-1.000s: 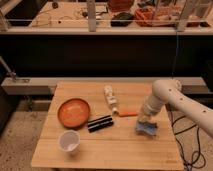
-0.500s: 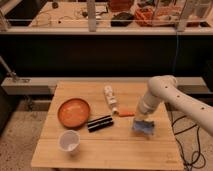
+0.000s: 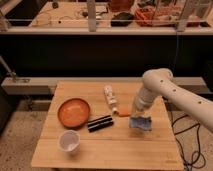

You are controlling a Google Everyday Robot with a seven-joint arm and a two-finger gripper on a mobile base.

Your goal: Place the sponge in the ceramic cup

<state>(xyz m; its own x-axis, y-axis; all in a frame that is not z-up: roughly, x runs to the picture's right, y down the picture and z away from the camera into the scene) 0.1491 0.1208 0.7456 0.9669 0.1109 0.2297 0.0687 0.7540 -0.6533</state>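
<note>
Light falls from above on the wooden table [image 3: 115, 145], bright and warm; the far panel [image 3: 100, 60] behind it is very dark. The gripper [image 3: 139, 116], at the table's right, is well lit.

Your tabletop [image 3: 110, 150] is pale bare wood, matt, with plank lines showing. The arm [image 3: 165, 87] has a smooth off-white shell, plastic by the look of it, with a slight sheen. Your hand [image 3: 139, 116], over the tabletop's right side, holds the sponge [image 3: 141, 124], which looks soft, blue and dull. The ceramic cup [image 3: 69, 144] reads smooth and white, and the orange dish [image 3: 74, 112] looks smooth and faintly shiny.
</note>
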